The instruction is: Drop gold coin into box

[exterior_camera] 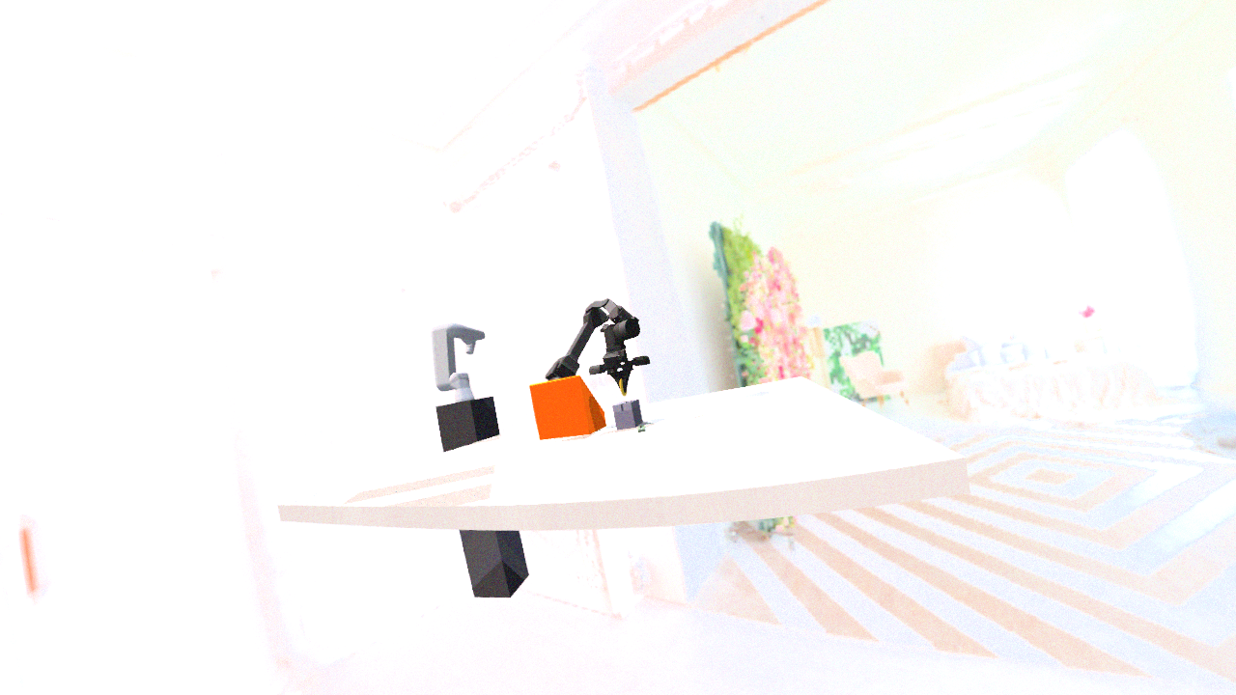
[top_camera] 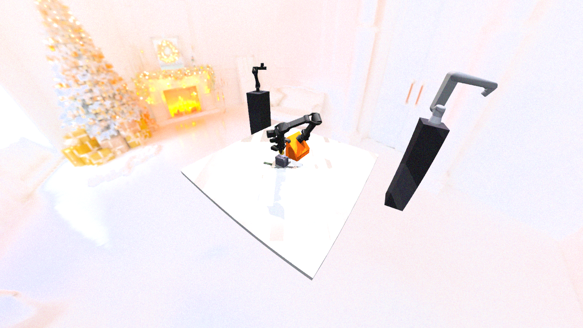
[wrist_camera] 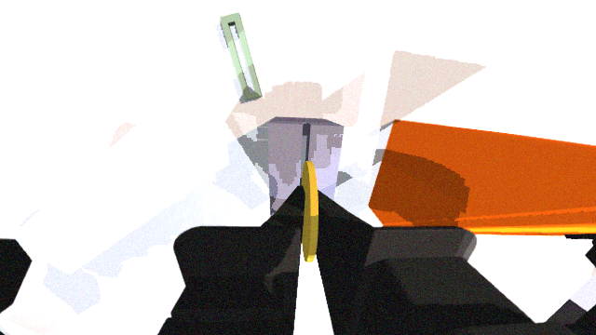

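My gripper (wrist_camera: 304, 192) (exterior_camera: 621, 380) is shut on the gold coin (wrist_camera: 310, 209) (top_camera: 281, 152) (exterior_camera: 623, 388), which hangs edge-on between the fingertips. The coin is above the lid of the grey box (wrist_camera: 284, 144) (top_camera: 281, 161) (exterior_camera: 627, 414). In the wrist view the dark slot (wrist_camera: 306, 140) runs almost in line with the coin, and the coin and fingers hide its near part. A small gap shows between coin and box in the exterior view. The pale green holder (wrist_camera: 253, 76) (top_camera: 268, 163) (exterior_camera: 642, 428) lies empty on the table beyond the box.
A large orange block (wrist_camera: 512, 177) (top_camera: 299, 152) (exterior_camera: 561, 410) stands close beside the box, near the arm's base. The white table (top_camera: 309, 228) (exterior_camera: 734, 484) bears them all. Two pedestals with other arms, one black (top_camera: 258, 110) and one grey-armed (top_camera: 423, 163), stand beyond the table.
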You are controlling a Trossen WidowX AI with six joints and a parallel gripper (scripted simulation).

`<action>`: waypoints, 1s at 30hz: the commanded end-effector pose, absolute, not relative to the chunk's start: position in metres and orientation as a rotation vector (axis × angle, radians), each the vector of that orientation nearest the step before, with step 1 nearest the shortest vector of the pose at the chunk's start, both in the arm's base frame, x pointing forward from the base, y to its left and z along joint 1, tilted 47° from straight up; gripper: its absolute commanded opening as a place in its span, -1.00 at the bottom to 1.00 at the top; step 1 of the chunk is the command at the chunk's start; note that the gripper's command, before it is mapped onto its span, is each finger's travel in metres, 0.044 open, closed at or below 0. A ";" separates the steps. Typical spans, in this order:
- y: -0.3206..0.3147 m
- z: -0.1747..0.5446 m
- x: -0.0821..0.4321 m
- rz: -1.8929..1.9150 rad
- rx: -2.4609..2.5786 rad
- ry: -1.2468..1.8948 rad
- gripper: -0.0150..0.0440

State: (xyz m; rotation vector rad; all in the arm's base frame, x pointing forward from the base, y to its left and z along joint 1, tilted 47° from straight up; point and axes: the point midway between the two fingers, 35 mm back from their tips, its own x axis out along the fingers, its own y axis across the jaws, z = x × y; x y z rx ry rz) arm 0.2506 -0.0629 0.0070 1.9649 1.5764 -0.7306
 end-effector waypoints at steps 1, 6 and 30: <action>-0.063 0.008 0.251 -0.729 1.964 1.573 -0.49; -0.061 0.009 0.250 -0.732 1.967 1.573 -0.49; -0.057 0.006 0.250 -0.737 1.965 1.572 -0.49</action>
